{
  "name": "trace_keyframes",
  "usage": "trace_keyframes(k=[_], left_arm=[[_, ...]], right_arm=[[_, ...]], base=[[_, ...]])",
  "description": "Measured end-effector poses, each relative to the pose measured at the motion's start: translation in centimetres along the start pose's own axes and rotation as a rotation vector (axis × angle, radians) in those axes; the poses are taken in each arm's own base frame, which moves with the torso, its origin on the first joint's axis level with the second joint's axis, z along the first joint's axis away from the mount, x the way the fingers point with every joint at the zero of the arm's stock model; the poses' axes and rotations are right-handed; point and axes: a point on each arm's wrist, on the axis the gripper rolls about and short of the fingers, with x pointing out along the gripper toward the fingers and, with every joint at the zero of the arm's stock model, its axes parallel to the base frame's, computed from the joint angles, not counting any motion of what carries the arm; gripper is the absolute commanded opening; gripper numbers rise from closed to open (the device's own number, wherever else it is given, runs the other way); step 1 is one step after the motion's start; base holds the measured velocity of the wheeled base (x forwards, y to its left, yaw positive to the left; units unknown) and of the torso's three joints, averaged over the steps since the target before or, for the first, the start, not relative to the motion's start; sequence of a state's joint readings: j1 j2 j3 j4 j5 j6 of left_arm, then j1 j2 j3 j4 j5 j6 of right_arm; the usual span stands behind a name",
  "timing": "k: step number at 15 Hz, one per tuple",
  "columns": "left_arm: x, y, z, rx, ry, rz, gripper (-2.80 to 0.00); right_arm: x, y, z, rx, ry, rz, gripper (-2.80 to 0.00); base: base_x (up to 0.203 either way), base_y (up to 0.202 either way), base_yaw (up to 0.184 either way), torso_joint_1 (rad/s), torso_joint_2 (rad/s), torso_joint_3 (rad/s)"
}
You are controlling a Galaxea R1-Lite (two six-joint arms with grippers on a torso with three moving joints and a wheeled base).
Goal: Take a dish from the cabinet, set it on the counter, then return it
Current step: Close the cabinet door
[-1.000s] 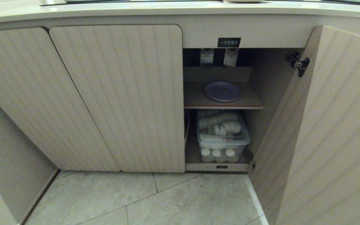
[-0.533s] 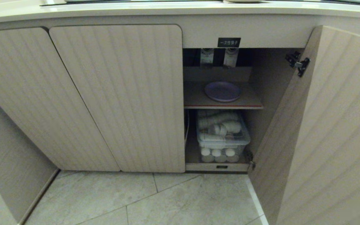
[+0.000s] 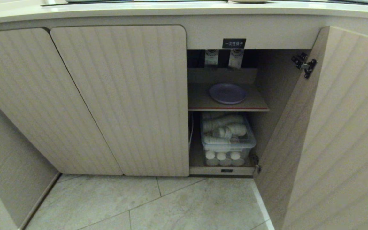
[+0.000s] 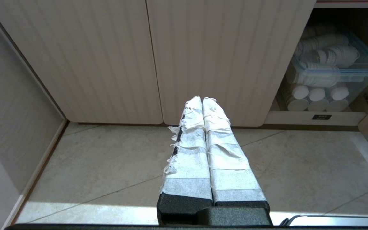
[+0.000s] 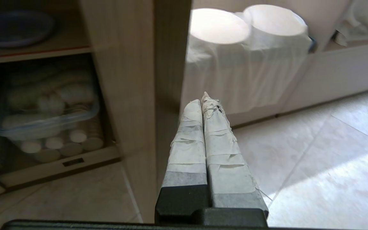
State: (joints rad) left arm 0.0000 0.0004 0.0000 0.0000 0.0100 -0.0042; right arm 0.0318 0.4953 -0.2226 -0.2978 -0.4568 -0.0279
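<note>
nothing has shifted in the head view since a second ago: plate, doors and bin sit as before.

the round, shallow lavender-purple plastic dish [image 3: 227, 93] lies flat on the inner shelf [image 3: 203, 101] of the pale beige ribbed wood-grain cabinet [image 3: 123, 95], toward the shelf's right half, behind the open right-hand door [image 3: 331, 134]. below it stands a clear plastic bin [image 3: 227, 140] of white paper cups. the cream surface [image 3: 171, 9] runs along the cabinet's top edge. the left end effector [image 4: 202, 99] hangs clenched and empty over the tiled floor [image 4: 107, 166] facing the closed doors. the right end effector [image 5: 202, 99] is clenched and empty, just by the open door's edge.
</note>
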Motion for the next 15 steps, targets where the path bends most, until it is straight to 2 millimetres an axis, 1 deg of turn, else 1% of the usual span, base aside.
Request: trace_keyframes(k=[15], left_arm=[[0.00, 0.00, 0.00, 0.000, 0.000, -0.001, -2.80]], right_arm=[[0.01, 0.16, -0.54, -0.004, 0.013, 0.055, -2.80]], base=[[0.000, 0.000, 0.000, 0.000, 0.00, 0.000]])
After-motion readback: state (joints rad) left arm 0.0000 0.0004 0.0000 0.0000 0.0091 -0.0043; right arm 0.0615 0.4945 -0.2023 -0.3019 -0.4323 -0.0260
